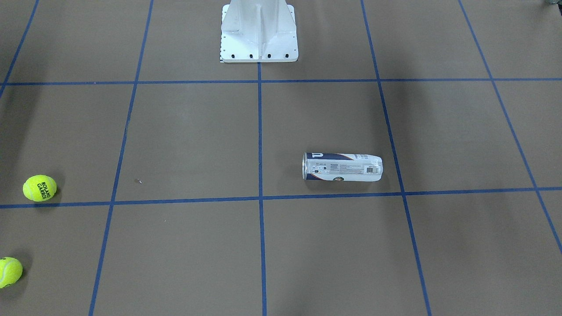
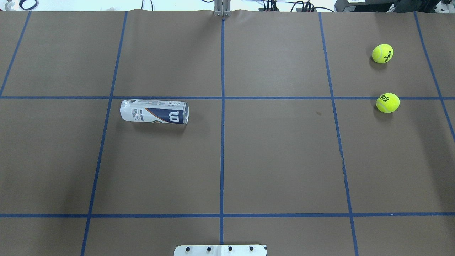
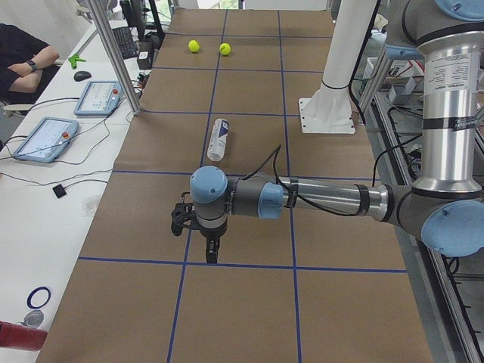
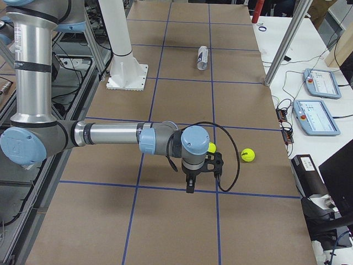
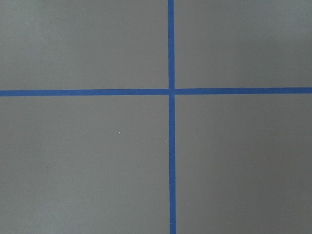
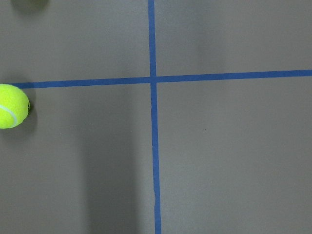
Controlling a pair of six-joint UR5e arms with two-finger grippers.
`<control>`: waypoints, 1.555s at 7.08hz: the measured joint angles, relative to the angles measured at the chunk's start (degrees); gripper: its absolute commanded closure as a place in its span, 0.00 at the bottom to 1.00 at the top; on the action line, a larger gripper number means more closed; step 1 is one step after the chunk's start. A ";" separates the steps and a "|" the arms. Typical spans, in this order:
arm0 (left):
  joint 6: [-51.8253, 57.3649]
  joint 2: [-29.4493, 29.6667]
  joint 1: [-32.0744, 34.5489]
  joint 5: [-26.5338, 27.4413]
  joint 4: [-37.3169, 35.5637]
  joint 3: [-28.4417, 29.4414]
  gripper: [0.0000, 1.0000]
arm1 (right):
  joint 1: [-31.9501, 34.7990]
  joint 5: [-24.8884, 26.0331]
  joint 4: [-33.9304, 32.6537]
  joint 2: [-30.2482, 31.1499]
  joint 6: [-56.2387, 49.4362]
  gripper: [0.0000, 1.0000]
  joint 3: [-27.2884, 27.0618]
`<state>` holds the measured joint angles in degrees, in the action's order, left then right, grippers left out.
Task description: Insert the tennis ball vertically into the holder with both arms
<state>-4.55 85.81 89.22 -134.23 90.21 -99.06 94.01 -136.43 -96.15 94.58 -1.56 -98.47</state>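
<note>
The tennis ball (image 2: pixel 387 102) with "ROLAND GARROS" lettering rests on the brown table at the right, and is also visible in the front view (image 1: pixel 39 188). The holder (image 2: pixel 154 112) lies on its side left of centre with its silver rim toward the middle line, seen again across the table (image 1: pixel 342 166). My left gripper (image 3: pixel 212 253) hangs over the table's left end, far from the holder (image 3: pixel 218 140). Beside the ball (image 4: pixel 211 147), my right gripper (image 4: pixel 190 186) hangs over the right end. I cannot tell whether either is open or shut.
A second yellow ball (image 2: pixel 382 53) lies farther back on the right. One ball (image 6: pixel 12 106) shows at the right wrist view's left edge. The white pedestal base (image 1: pixel 259 33) stands at the robot's side. Tablets (image 3: pixel 45 138) and a person's arm (image 3: pixel 23 64) are beside the table.
</note>
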 measured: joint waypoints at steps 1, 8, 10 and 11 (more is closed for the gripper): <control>-0.10 0.32 0.28 -1.08 0.15 -0.17 0.00 | 0.19 -0.04 0.00 -0.04 0.04 0.01 -0.05; -6.99 26.04 -16.95 -2.85 -1.58 -2.91 0.01 | 0.38 -0.66 -0.06 -0.20 0.48 0.01 -1.11; -6.63 33.97 -23.00 -1.73 -1.20 -0.72 0.02 | 0.38 -1.76 -0.09 -0.01 0.65 0.01 -1.48; -5.13 36.07 -25.40 0.39 0.01 -0.16 0.01 | 0.39 -2.55 -0.08 0.03 0.67 0.01 -1.55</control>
<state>-9.68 121.88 63.82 -133.84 90.22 -99.22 94.41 -138.97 -96.24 94.62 -0.89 -100.02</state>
